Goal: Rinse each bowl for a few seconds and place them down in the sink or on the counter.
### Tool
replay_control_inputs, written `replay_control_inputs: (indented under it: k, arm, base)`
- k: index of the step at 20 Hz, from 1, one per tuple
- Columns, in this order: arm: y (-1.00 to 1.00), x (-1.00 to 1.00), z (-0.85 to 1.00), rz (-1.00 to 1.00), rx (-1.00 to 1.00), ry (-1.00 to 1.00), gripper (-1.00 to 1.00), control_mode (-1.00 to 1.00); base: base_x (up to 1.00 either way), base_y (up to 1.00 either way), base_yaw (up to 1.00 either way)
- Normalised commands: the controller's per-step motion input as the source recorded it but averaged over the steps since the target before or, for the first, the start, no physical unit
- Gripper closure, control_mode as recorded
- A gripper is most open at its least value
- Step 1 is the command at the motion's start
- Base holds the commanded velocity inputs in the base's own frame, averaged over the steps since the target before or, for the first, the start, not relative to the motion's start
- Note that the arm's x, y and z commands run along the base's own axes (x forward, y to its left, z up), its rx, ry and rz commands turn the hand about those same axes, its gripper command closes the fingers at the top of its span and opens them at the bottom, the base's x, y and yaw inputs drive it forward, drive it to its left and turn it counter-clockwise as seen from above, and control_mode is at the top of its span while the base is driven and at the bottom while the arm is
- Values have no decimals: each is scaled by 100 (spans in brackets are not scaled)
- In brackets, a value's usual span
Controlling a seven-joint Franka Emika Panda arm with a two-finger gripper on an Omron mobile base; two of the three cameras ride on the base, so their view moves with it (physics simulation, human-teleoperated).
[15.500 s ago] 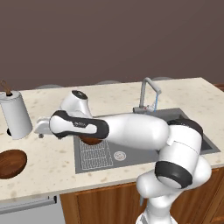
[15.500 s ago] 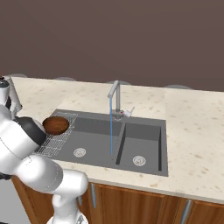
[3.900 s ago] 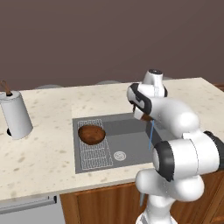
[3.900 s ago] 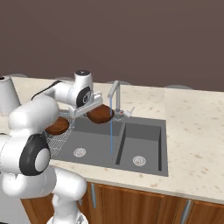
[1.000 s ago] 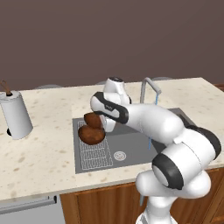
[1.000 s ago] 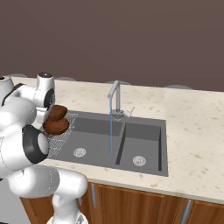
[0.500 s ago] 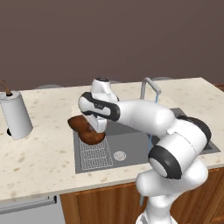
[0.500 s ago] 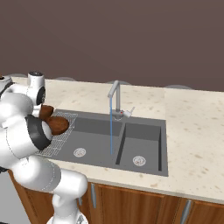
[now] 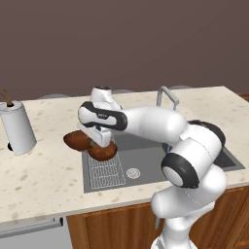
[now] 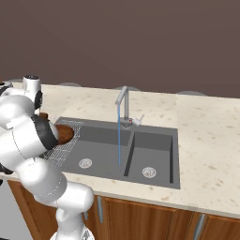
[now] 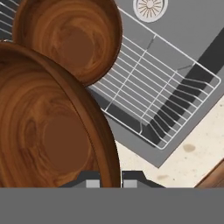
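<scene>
Gripper (image 9: pixel 96 141) is closed tight on the rim of one wooden bowl (image 9: pixel 77 140); in the hand view the rim runs straight down between the two finger tips (image 11: pixel 92 180), with the held bowl (image 11: pixel 48 127) spreading out to the left of the gripper, its inside facing the camera. Left base view: the held bowl sticks out from the gripper toward the paper-towel side, over the counter (image 9: pixel 44 170) at the sink's edge. Whether it touches the counter cannot be told.

Second bowl (image 9: pixel 102 151) sits just beyond and below the gripper, on the wire grid (image 9: pixel 104 169) in the sink (image 9: pixel 146 163); hand view shows it (image 11: pixel 72 37) upright, open side up, just beside the held bowl, rims overlapping in the picture, contact unclear. Right base view shows a slice of this bowl (image 10: pixel 64 134) on the grid, mostly hidden by the arm.

Round drain (image 11: pixel 149 8) lies past the grid, farther from the gripper. Faucet (image 10: pixel 122 107) is well off to the gripper's side, with a thin stream of water (image 10: pixel 119 140) falling into the basin, apart from both bowls. White paper towel roll (image 9: pixel 17 127) stands on the counter on the far side of the held bowl, clearly apart from it.
</scene>
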Motion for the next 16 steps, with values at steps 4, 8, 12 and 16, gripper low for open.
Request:
replay_control_inputs:
  k: [4, 8, 12, 16]
  arm:
    - [16, 0, -11, 8, 0, 0, 100, -100]
    - [9, -4, -20, 8, 0, -3, 100, -100]
    - [16, -5, -18, 7, 0, -6, 100, -100]
    - [11, -6, -20, 2, 0, -10, 100, -100]
  base:
    - [0, 0, 0]
    - [0, 0, 0]
    - [0, 0, 0]
    - [0, 0, 0]
